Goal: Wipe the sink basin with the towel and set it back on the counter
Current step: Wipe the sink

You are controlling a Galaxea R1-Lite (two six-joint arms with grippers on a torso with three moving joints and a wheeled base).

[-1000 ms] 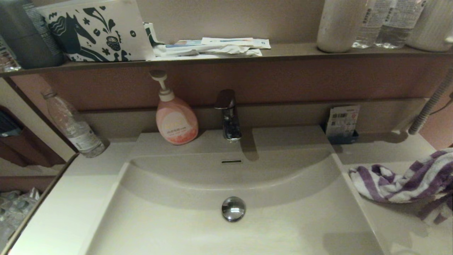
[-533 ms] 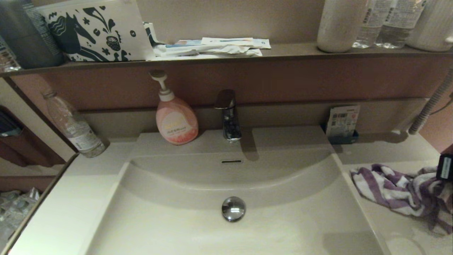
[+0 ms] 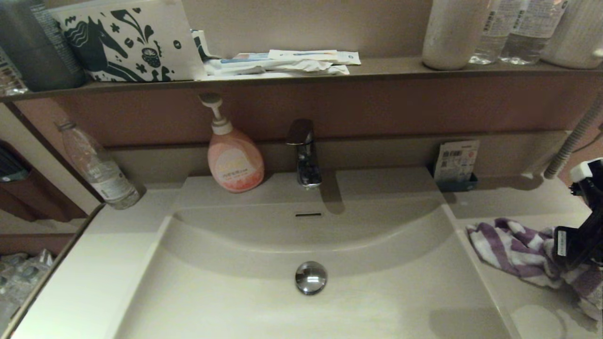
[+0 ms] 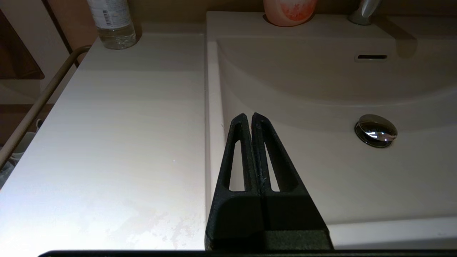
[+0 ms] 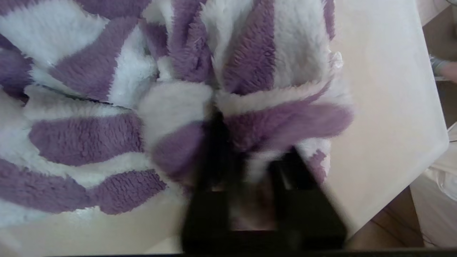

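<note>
The purple and white striped towel (image 3: 513, 249) lies heaped on the right part of the cream counter (image 3: 518, 197), beside the sink basin (image 3: 226, 296). My right gripper (image 3: 567, 252) is at the towel's right end. In the right wrist view its fingers (image 5: 214, 142) stand apart, so the gripper (image 5: 250, 142) is open, with towel (image 5: 89, 139) pile between and around them. My left gripper (image 4: 249, 116) is shut on nothing, above the basin's left rim. It is out of the head view. The basin holds only its chrome drain plug (image 3: 311, 278) and overflow slot (image 3: 308, 215).
A pink soap pump bottle (image 3: 234, 162) and the chrome tap (image 3: 304, 153) stand behind the basin. A clear bottle (image 3: 101, 172) is at the back left, a small card holder (image 3: 456, 165) at the back right. The dark shelf (image 3: 367, 70) above carries bottles and packets.
The towel, hanging lifted at the right edge a second ago, has sunk into a heap on the counter. My right gripper has come into the head view and its fingers now stand apart.
</note>
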